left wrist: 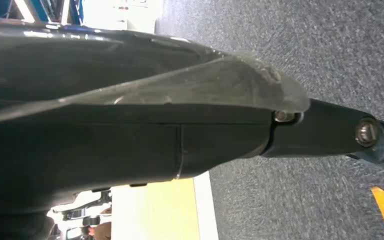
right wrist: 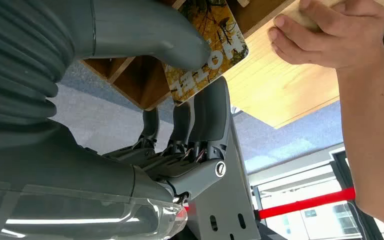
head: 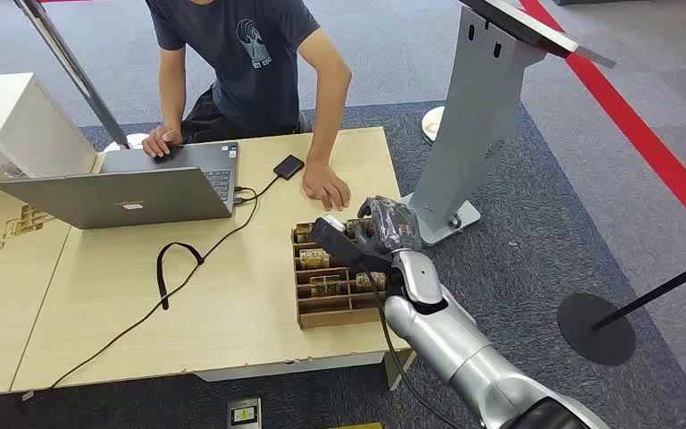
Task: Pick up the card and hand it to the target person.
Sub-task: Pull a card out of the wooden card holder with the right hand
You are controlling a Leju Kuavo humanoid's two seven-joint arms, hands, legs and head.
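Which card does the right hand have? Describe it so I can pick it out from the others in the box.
On the light wooden table, find the wooden compartment box near the right edge, by the person's hand. The right hand is at its far right end, pinching a card between thumb and fingers. Unlike the cards slotted in compartments, this yellow-brown one reading HOTEL is gripped.

Silver arm (head: 464, 349), grey robot hand (head: 391, 223)

Open laptop (head: 134, 189) beside black cable (head: 179, 268).
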